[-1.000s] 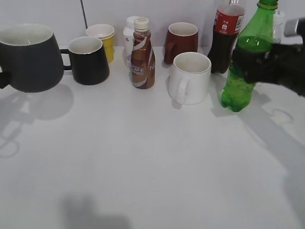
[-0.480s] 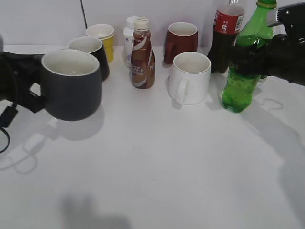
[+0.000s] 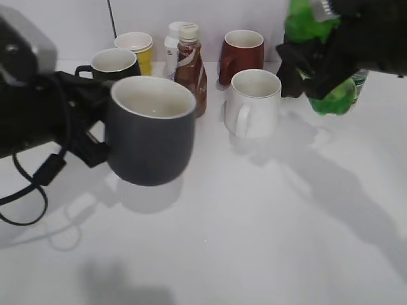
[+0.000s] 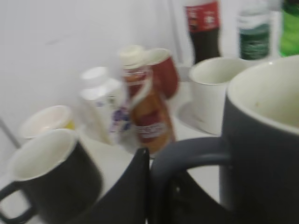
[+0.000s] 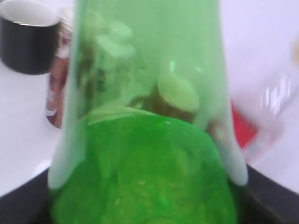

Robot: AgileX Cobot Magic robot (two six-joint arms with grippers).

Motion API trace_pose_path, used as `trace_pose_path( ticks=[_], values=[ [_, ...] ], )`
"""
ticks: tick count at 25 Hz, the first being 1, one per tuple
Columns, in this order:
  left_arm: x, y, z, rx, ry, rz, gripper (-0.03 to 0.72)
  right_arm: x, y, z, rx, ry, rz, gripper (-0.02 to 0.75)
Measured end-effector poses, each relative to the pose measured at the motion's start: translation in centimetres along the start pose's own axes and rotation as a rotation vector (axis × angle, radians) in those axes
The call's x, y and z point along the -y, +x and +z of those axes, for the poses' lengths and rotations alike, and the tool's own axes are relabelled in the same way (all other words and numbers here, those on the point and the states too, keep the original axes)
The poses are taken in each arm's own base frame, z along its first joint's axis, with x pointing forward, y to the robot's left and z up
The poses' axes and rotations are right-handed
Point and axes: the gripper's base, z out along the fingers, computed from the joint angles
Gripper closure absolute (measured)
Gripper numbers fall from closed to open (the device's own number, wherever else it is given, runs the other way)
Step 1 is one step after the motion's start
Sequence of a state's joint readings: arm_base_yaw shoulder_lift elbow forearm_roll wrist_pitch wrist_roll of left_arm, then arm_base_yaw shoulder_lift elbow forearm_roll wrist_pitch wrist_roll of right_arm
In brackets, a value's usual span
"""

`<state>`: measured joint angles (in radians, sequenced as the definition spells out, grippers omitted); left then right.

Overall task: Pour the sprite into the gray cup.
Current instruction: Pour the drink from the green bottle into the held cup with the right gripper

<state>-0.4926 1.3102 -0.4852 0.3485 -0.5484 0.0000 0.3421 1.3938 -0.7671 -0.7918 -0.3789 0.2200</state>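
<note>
The gray cup is a dark matte mug with an off-white inside. My left gripper is shut on its handle and holds it above the table, left of centre. The sprite, a green bottle, is lifted off the table at the upper right. My right gripper is shut around its body. In the right wrist view the sprite fills the frame and hides the fingers. The cup's rim shows at the right of the left wrist view.
A white mug, a brown coffee bottle, a maroon mug, a glossy black mug, a yellow cup and a white bottle stand at the back. A cola bottle and a water bottle stand behind.
My left gripper has carried the gray cup rightward and nearer the camera. My right gripper has lifted the sprite off the table and tilted it.
</note>
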Motion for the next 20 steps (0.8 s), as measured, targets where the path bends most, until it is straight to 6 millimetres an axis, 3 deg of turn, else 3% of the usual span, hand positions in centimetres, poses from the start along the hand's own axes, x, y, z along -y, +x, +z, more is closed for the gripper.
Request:
trace_pose_path(
  ticks=[4, 8, 14, 20],
  values=[
    [1.8, -1.7, 0.9, -0.030, 0.067, 0.009, 0.644, -2.0, -3.0, 0.4, -0.052, -0.036, -0.204, 0.258],
    [2.9, -3.5, 1.5, -0.054, 0.098, -0.011, 0.644, -3.8, -4.8, 0.6, -0.100, -0.076, -0.378, 0.258],
    [3.7, -4.3, 1.6, -0.069, 0.125, -0.007, 0.644, -5.4, -6.3, 0.6, -0.164, -0.101, -0.577, 0.258],
    [3.7, -4.3, 1.6, -0.076, 0.125, -0.007, 0.644, -6.8, -6.5, 1.3, -0.190, -0.123, -0.805, 0.258]
  ],
)
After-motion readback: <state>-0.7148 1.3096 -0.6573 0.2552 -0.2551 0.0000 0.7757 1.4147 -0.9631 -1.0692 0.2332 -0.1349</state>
